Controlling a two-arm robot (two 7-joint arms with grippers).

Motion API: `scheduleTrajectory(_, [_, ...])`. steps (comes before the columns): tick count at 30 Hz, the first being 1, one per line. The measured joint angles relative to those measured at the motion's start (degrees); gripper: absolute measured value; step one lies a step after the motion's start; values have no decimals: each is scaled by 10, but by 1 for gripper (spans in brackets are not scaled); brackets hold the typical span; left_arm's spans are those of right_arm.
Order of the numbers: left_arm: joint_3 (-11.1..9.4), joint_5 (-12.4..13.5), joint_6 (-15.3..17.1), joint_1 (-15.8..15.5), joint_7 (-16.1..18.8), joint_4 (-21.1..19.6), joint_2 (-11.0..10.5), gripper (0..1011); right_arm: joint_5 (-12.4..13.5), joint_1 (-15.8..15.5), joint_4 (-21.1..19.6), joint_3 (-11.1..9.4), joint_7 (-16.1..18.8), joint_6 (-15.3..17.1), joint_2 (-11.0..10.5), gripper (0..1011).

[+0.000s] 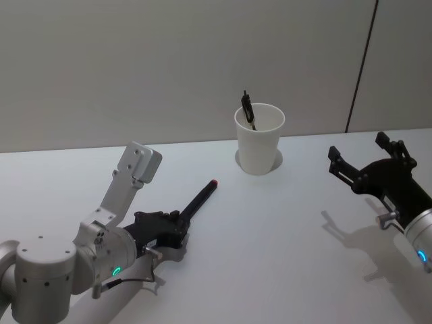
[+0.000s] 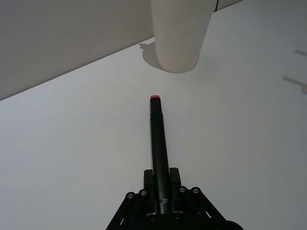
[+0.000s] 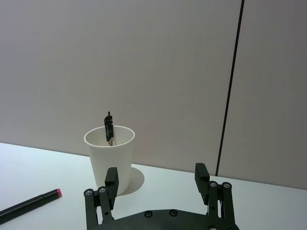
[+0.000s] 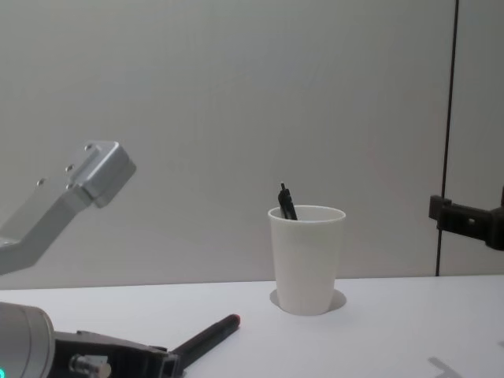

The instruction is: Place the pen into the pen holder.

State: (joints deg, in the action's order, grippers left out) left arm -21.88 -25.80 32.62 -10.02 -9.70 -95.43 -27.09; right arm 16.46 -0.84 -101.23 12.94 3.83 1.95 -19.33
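Step in hand, by my read: grasp done, carry not yet begun. L gripper (image 1: 177, 225) is clenched on the rear end of the pen (image 1: 201, 198), low at the front-left of the table (image 1: 290, 236). Pen points fwd-right toward the cup (image 1: 258, 145), red tip leading, well short of it. Can't tell whether the tip rests on the table or rides just above it.

Cup stands upright at rear centre, near the wall (image 1: 169, 61), w/ a 2nd pen (image 1: 248, 108) leaning at the left side of its mouth.

Next move, prob.: lift above rim height, swing the pen from near-flat to tip-down, centre over the mouth, lower, let go. Grip is at the tail, so the long free end sweeps a wide arc. Tilt before closing in, else the tip could knock the cup wall; a paper cup is likely light & tips easily. Aim for the open right part of the mouth, away from the 2nd pen.

Room: bare table btwn pen tip & cup, nothing in the path. Wall close behind the cup limits overshoot. R gripper (image 1: 360, 148) hovers w/ jaws spread at the right, well apart from the cup, idle; no clash likely.
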Motion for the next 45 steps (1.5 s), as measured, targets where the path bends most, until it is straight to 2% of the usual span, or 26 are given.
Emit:
scheduleTrajectory(6, [0,0,-4,1,1,0,0,186,0,0,0,0,0,0,0,1001])
scheduleTrajectory(11, [4,-11,-25,4,11,-1,0,186,0,0,0,0,0,0,0,1001])
scheduleTrajectory(18, [14,-34,-76,12,31,-8,-3,185,0,0,0,0,0,0,0,1001])
scheduleTrajectory(23, [21,-47,-109,16,38,-14,-6,185,0,0,0,0,0,0,0,1001])
scheduleTrajectory(27, [27,-60,-148,18,38,-19,-8,185,0,0,0,0,0,0,0,1001])
scheduleTrajectory(35, [34,-77,-199,15,12,-22,-7,185,0,0,0,0,0,0,0,1001])
scheduleTrajectory(40, [35,-90,-230,8,-27,-19,-2,186,0,0,0,0,0,0,0,1001])
scheduleTrajectory(45, [35,-98,-243,1,-59,-13,2,186,0,0,0,0,0,0,0,1002])
